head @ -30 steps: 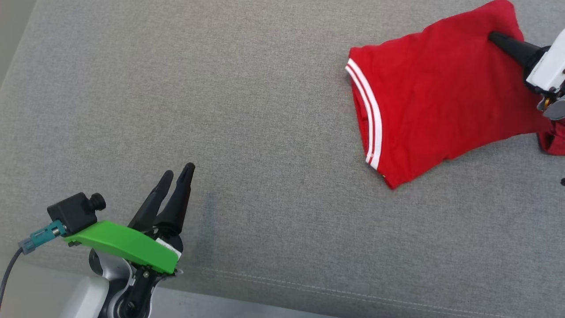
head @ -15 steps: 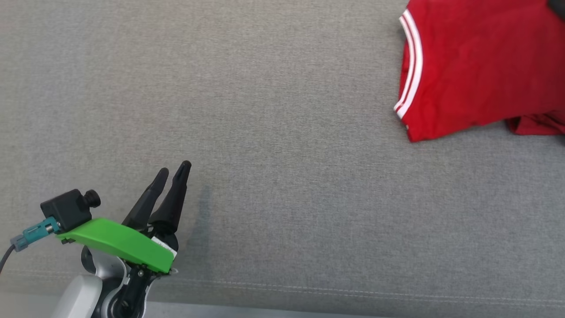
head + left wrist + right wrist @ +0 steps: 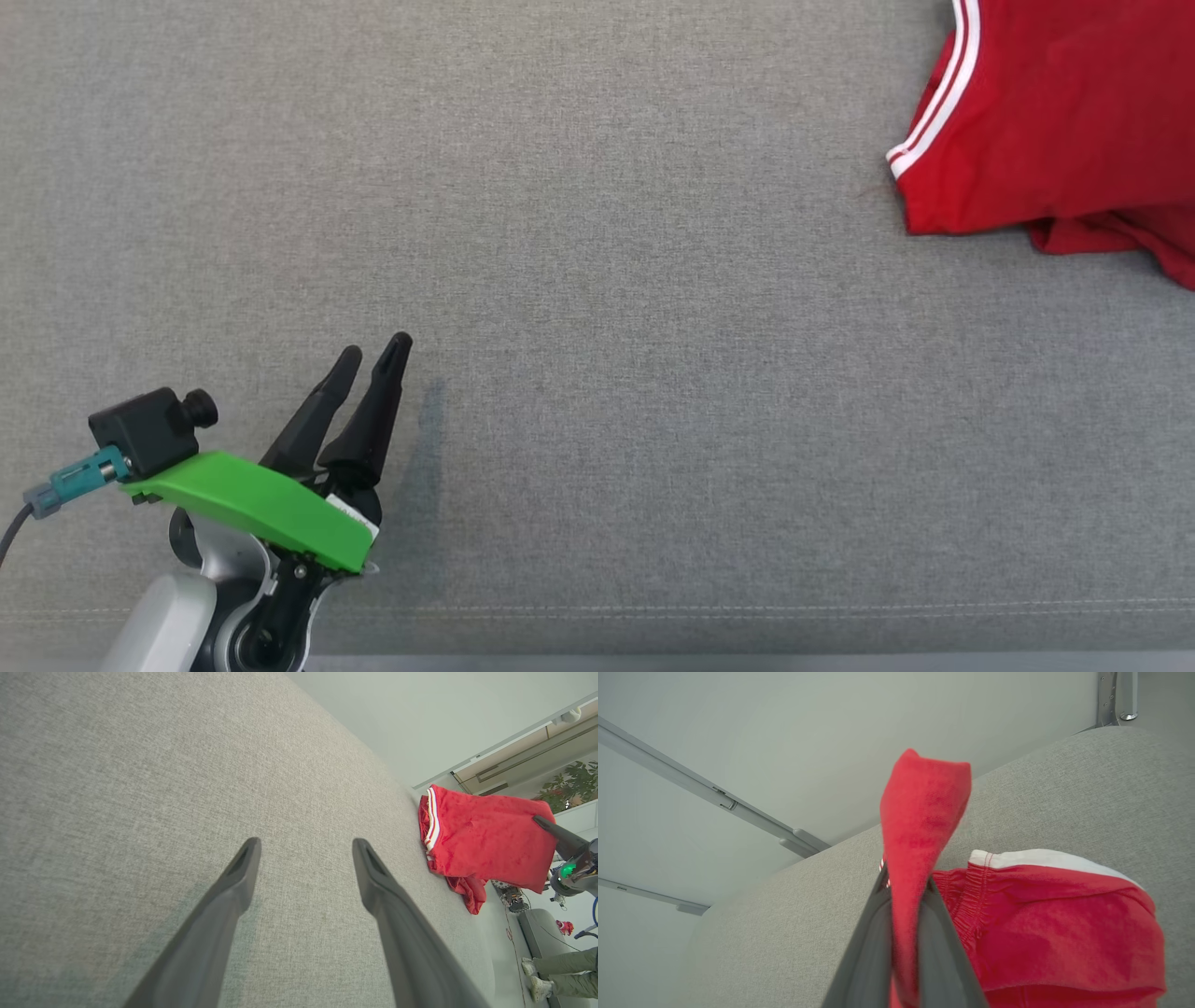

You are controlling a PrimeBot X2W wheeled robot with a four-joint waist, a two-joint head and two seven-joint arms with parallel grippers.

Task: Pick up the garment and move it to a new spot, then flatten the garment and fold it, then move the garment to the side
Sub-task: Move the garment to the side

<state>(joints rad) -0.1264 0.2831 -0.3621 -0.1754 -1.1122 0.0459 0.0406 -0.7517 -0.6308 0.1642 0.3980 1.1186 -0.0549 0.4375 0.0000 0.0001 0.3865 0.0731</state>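
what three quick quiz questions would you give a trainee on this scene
1. True or false: the left gripper is shut on the red garment.
2. What is the right gripper shut on? A) a towel B) a fold of the red garment C) nothing
3. In the head view, which corner holds the garment?
Key: 1 false, its jaws stand open over bare grey upholstery; 2 B; 3 upper right.

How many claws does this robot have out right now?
2. The left gripper is open over the grey cushion; the right gripper is shut on the red garment.
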